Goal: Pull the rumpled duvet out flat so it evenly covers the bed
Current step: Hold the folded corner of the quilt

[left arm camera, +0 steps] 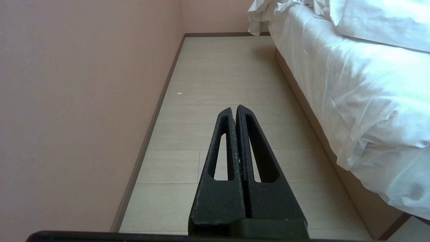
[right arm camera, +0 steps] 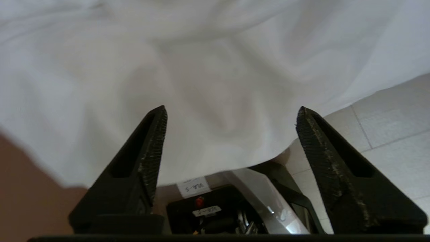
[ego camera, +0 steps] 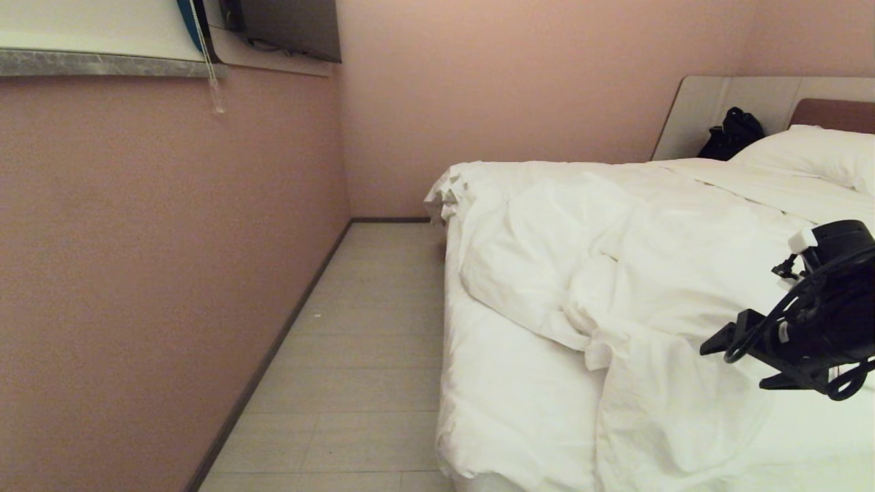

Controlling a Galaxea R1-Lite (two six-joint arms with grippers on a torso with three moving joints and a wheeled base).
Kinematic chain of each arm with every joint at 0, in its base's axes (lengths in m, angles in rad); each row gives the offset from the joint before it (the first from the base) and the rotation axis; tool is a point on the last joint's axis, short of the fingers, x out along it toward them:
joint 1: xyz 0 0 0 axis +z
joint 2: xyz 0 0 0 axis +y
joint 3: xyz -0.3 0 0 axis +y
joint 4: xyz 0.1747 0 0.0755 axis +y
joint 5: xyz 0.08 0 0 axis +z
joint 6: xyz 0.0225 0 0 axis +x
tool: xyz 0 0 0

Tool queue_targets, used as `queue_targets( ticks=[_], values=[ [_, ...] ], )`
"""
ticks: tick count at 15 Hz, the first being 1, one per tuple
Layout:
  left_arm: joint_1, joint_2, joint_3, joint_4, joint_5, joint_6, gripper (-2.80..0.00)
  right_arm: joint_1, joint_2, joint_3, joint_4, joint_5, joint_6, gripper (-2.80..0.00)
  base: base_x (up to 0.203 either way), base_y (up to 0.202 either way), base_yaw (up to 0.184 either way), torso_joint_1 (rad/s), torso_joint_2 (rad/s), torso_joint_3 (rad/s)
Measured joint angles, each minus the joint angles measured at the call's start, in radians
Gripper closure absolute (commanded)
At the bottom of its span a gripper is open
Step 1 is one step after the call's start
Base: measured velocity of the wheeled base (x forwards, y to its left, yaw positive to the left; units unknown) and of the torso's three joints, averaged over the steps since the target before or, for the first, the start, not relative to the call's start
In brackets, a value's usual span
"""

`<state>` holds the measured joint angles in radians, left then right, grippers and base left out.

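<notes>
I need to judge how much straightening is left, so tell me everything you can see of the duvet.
The duvet is a thick, puffy white fabric cover lying on the bed. It is heavily rumpled: deep folds run across its middle, one edge is bunched into ruffles at the far corner toward the wall, and a flap is folded back near the bed's side, where more white bedding hangs toward the floor. It stops short of the pillow. The right claw, open, hangs just above its near edge without gripping it.
</notes>
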<state>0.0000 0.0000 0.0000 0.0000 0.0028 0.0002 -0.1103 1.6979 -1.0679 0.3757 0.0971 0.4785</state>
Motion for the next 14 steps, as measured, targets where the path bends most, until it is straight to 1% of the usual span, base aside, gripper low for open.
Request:
queue_targets(
  ticks=[2,4,7,10,14],
  values=[
    [0.000,0.000,0.000,0.000,0.000,0.000,0.00,-0.030,0.032,-0.003,-0.006,-0.012,-0.017,-2.80,0.000,0.000,0.000,0.000,0.00,0.000],
    [0.000,0.000,0.000,0.000,0.000,0.000,0.00,-0.067,0.063,0.003,-0.018,-0.007,-0.050,-2.80,0.000,0.000,0.000,0.000,0.00,0.000],
    [0.000,0.000,0.000,0.000,0.000,0.000,0.00,-0.110,0.093,0.040,-0.069,0.034,-0.117,-2.80,0.000,0.000,0.000,0.000,0.00,0.000],
    [0.000,0.000,0.000,0.000,0.000,0.000,0.00,-0.180,0.101,0.066,-0.114,0.114,-0.203,-2.80,0.000,0.000,0.000,0.000,0.00,0.000],
    [0.000,0.000,0.000,0.000,0.000,0.000,0.00,-0.316,0.095,0.081,-0.112,0.279,-0.352,-2.80,0.000,0.000,0.000,0.000,0.00,0.000]
  ],
)
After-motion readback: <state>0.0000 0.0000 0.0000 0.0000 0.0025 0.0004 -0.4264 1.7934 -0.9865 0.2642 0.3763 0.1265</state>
